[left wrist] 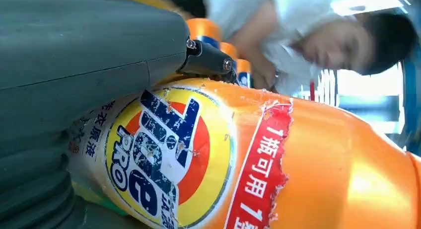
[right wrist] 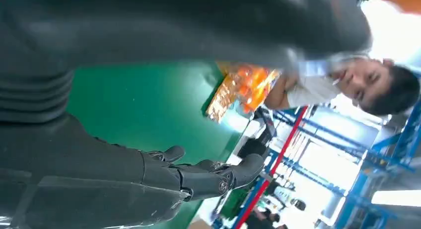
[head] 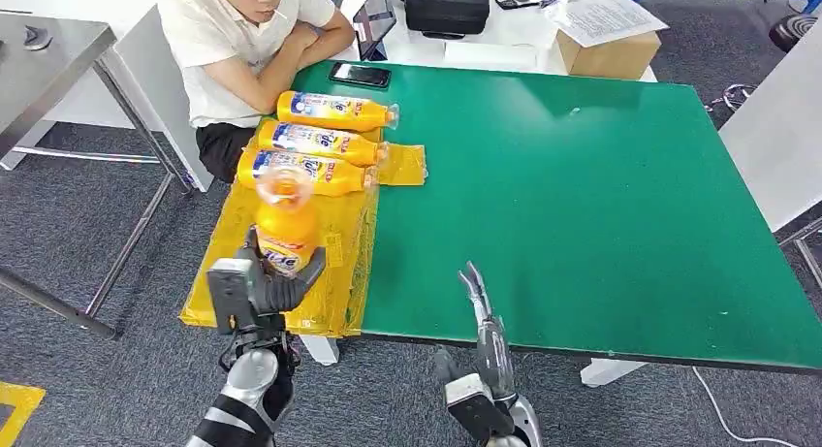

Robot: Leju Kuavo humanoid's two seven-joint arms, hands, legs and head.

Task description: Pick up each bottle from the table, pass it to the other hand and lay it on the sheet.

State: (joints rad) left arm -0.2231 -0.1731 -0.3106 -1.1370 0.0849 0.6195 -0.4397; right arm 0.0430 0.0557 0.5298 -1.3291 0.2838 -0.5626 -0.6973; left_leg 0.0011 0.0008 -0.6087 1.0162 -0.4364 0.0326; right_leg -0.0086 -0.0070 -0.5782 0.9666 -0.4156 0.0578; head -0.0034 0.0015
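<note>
My left hand [head: 271,284] grips an orange detergent bottle [head: 286,224], held upright over the near part of the yellow sheet [head: 339,263]; up close the bottle [left wrist: 258,164] shows its round blue and red label beside my left hand [left wrist: 84,90]. Three more orange bottles [head: 334,110] [head: 320,142] [head: 305,171] lie side by side on the sheet's far part. My right hand [head: 480,306] is empty with fingers straight, above the green table's near edge; the right hand [right wrist: 164,174] is seen with fingers stretched out over the green table.
A person in a white shirt [head: 247,40] sits at the table's far left corner, arms folded. A black phone [head: 360,75] lies on the green table [head: 582,195] near them. A cardboard box [head: 611,51] and a black case [head: 446,6] stand beyond the table.
</note>
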